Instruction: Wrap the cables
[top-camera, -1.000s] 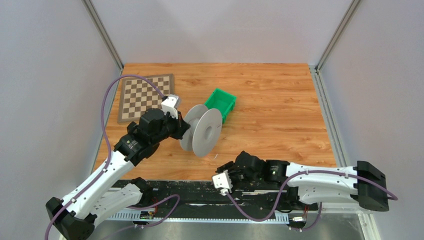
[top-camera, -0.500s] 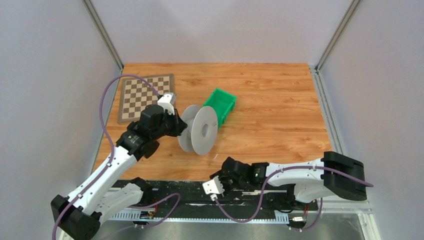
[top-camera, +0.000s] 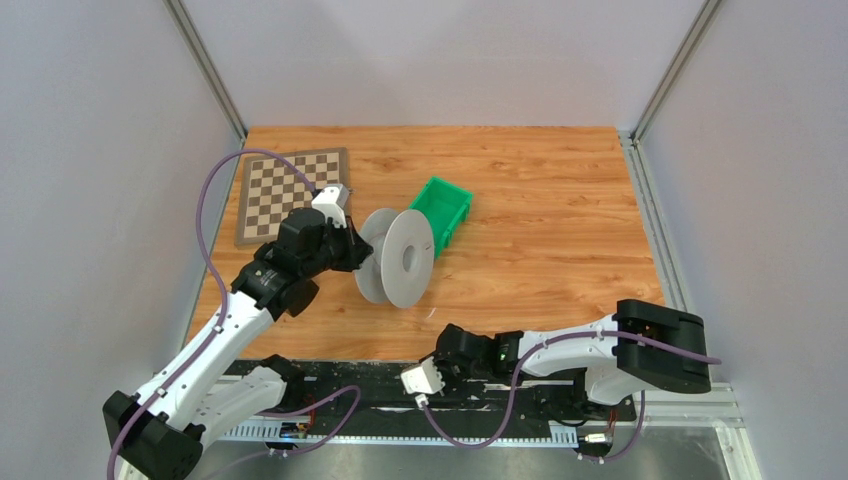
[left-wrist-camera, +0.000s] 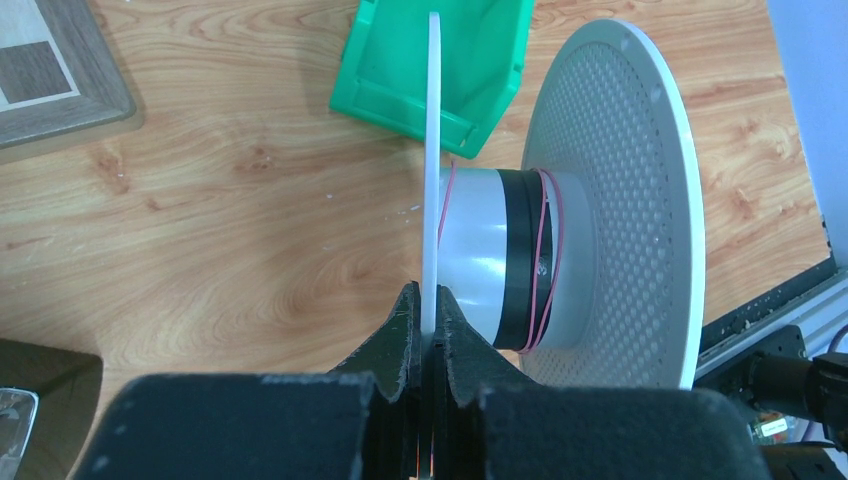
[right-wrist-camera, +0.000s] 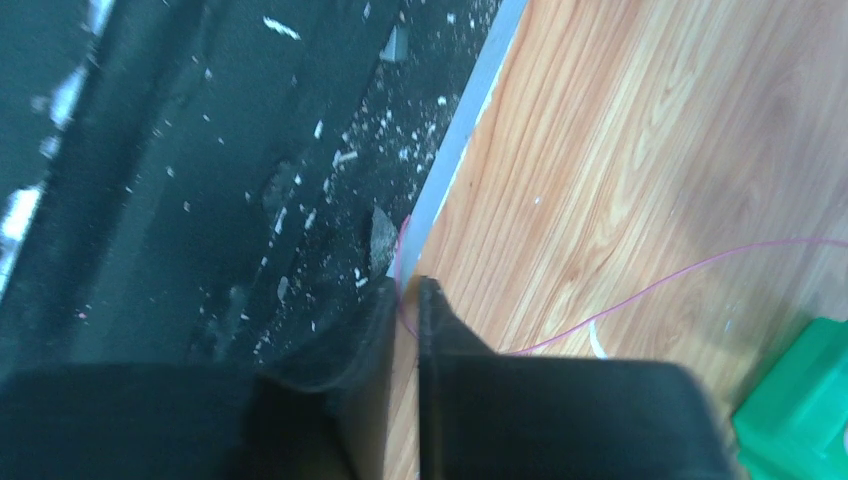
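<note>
On my screens the spool shows pale grey, one disc dotted all over with tiny holes, with a black band round its white hub. The cable is a thin pink line. I see a bright green bin, a brown-and-cream checked chessboard and an orange-brown wood-grain table.

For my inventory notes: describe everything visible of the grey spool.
The spool is pale grey plastic: two discs, one perforated, joined by a whitish hub with a black band. A few turns of thin pink strand circle it. It hangs in the air near the green bin, left gripper clamped on one disc's rim.
</note>
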